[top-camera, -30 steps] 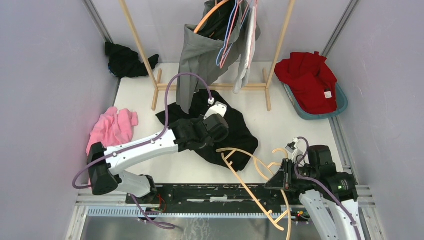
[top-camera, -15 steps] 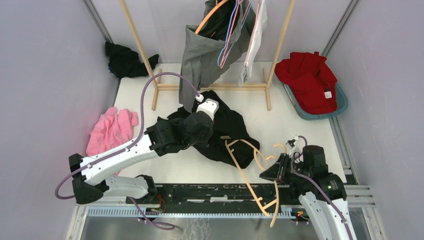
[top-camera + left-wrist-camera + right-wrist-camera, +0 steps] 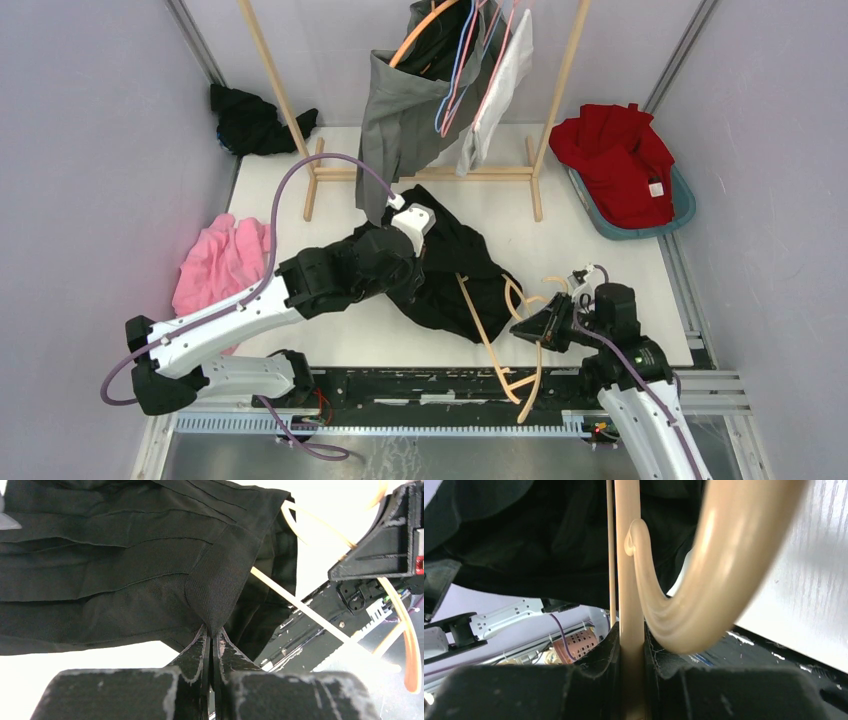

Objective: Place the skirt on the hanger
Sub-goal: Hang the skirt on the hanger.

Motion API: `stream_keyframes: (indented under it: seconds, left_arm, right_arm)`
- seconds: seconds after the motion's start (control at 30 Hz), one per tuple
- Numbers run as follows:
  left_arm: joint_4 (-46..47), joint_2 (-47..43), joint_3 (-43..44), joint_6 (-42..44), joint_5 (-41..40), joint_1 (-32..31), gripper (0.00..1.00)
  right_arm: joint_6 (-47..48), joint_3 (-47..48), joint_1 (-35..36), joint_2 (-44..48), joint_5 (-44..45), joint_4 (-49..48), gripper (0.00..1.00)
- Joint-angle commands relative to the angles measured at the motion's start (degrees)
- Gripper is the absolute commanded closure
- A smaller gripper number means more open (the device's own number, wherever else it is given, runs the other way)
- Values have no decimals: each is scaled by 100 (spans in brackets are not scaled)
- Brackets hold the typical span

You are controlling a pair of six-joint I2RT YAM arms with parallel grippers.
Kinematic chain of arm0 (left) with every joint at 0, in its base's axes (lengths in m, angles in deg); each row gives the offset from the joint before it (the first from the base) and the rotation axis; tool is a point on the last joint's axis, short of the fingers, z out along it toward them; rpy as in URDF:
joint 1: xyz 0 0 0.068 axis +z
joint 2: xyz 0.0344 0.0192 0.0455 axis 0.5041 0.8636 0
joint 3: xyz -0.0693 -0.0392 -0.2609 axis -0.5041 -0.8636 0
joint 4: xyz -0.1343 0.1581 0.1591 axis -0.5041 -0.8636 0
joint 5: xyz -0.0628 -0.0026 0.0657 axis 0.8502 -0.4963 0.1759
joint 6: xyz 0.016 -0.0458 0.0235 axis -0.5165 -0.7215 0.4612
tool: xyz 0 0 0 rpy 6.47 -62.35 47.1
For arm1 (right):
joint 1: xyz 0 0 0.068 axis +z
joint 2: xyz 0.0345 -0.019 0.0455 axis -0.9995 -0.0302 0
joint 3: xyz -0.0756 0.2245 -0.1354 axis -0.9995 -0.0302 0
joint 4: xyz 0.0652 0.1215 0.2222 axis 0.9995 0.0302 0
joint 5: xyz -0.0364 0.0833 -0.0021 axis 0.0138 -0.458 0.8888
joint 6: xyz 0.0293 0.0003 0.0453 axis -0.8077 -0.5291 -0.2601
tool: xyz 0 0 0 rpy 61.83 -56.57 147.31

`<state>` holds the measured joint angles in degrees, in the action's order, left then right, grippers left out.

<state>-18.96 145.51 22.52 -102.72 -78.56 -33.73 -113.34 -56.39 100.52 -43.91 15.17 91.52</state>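
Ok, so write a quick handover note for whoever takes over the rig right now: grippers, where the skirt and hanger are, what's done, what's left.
Left gripper: shut on a pinched fold of the black pleated skirt, which it holds up over the white table in front of the wooden rack.
Right gripper: shut on the beige plastic hanger, held close to its hook.
Done: both things are gripped, and one hanger arm reaches the skirt's near edge.
Left: get the skirt onto the hanger. I cannot tell whether the arm's tip is inside the fabric.

Hanger (image 3: 487, 330) farther left, now against the skirt (image 3: 450, 262).
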Motion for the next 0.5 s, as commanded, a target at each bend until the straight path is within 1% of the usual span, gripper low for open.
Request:
stream_keyframes:
  seconds: [0.0, 0.13, 0.47]
  left_arm:
    - [523, -196, -101, -116, 395, 8, 97]
    - [746, -228, -219, -143, 704, 10, 97]
    - [1113, -305, -447, -206, 1370, 1, 97]
  right_arm:
    - [-431, -158, 2, -208, 73, -1106, 99]
    - [-470, -285, 0, -517, 84, -1552, 98]
    - [-882, -599, 20, -1532, 116, -3159, 98]
